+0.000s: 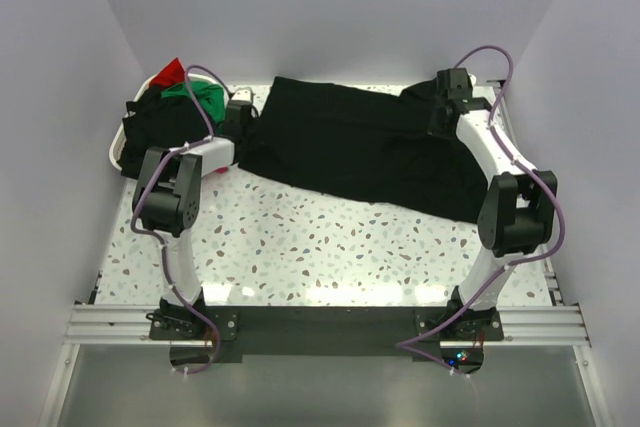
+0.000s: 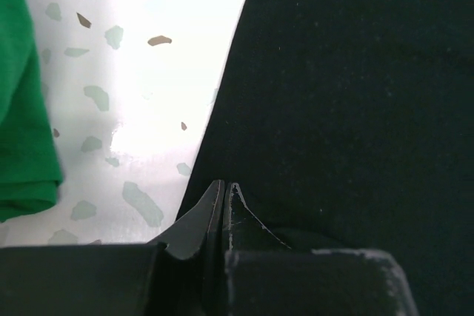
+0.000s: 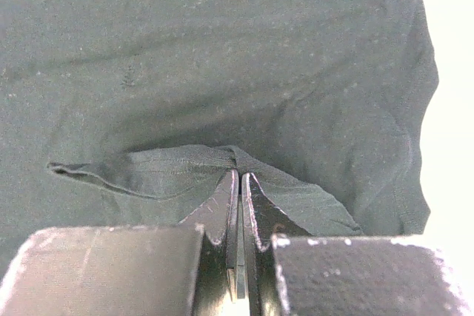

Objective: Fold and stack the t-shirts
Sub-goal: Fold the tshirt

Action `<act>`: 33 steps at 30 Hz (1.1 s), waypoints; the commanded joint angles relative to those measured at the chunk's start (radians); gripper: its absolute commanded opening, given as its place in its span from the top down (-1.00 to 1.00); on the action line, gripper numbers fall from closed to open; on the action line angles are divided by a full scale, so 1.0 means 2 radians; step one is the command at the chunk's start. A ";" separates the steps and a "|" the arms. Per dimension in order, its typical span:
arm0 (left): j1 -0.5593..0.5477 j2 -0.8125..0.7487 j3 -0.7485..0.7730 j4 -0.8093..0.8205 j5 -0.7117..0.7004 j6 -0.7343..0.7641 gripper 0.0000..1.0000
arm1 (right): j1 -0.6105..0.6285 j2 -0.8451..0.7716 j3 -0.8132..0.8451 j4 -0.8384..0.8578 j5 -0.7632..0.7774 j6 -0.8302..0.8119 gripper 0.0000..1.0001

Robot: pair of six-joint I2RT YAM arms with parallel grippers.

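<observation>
Left claw [image 2: 224, 185]: we see its jaws pressed tight together at the left border of the black t-shirt [image 2: 348, 109], with a thin bit of cloth apparently nipped between them.
Right claw [image 3: 238, 174]: closed tight on a raised ridge of hem at the shirt's far right end.
Shirt's place: spread crosswise on the far half of the table [image 1: 330, 237], between the two claws.
Handling: we judge it light, limp and unbreakable; it should sag and drag wherever unsupported.
Where to hold: edges and corners, pinched deep, both ends lifted together.
Nearby: green t-shirt [image 2: 18, 109] just left, piled at the white basket [image 1: 115, 155].
</observation>
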 commanded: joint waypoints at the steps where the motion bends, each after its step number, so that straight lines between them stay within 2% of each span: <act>1: 0.005 -0.039 -0.007 0.038 -0.015 -0.007 1.00 | -0.006 -0.024 0.008 0.003 0.019 -0.005 1.00; 12: 0.010 -0.038 0.002 0.042 -0.024 -0.008 1.00 | -0.018 -0.015 0.025 0.003 0.030 -0.004 1.00; 33: 0.010 -0.054 -0.014 0.064 -0.041 -0.014 1.00 | -0.035 -0.038 -0.001 0.001 0.042 -0.002 1.00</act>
